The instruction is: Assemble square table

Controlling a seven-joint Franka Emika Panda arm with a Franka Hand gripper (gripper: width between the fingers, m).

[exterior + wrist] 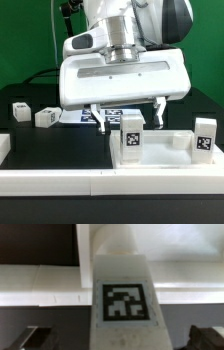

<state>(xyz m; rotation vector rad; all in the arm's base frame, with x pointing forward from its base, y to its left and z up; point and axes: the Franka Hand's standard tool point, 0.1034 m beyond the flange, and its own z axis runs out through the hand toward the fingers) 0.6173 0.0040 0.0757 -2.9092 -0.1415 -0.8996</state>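
Observation:
The square table's white top (166, 157) lies at the exterior view's lower right. Two white tagged legs stand upright on it, one at the middle (131, 137) and one at the right (205, 139). My gripper (128, 116) hangs just above the middle leg and is open, its fingers (97, 117) spread to either side without touching it. In the wrist view that leg (122, 297) fills the centre with its tag facing the camera. The gripper (122, 339) straddles it, with dark fingertips (40, 338) well clear on both sides. Behind it shows the white table top (40, 280).
Two loose legs (20, 112) (46, 117) lie on the black table at the exterior view's left. The marker board (82, 118) lies behind the gripper. A long white border rail (100, 184) runs along the front edge.

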